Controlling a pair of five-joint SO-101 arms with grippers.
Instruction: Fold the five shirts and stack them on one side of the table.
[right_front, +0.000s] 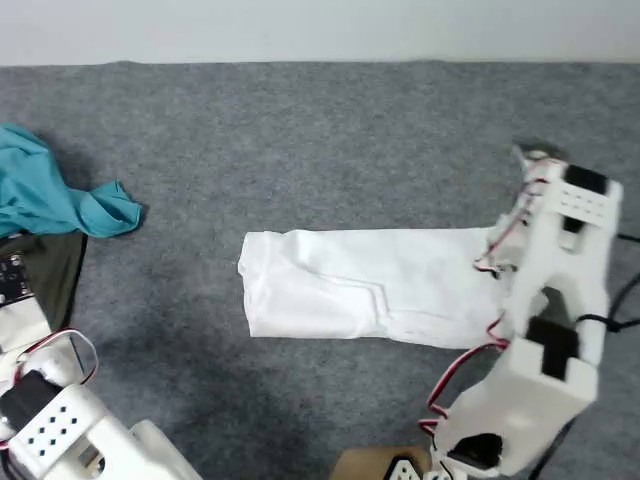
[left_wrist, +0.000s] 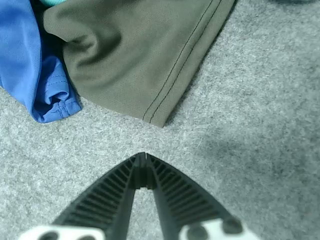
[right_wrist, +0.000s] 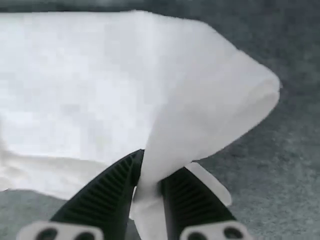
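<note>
A white shirt (right_front: 365, 285) lies folded into a long strip across the middle of the grey table. My right gripper (right_wrist: 148, 172) is shut on the white shirt's (right_wrist: 90, 85) right end, which curls up off the cloth between the black fingers (right_wrist: 107, 187). The right arm (right_front: 545, 330) stands over that end. My left gripper (left_wrist: 145, 162) is shut with nothing in it, hovering over bare felt just short of an olive shirt's hem (left_wrist: 150, 55). A blue shirt (left_wrist: 30, 60) bunches beside the olive one. The left arm (right_front: 60, 425) sits at the front left.
A teal shirt (right_front: 55, 195) lies crumpled at the left edge above the olive shirt (right_front: 55, 270). A brown cardboard piece (right_front: 375, 465) pokes in at the front edge. Grey felt (right_front: 300, 130) spreads open behind the white shirt.
</note>
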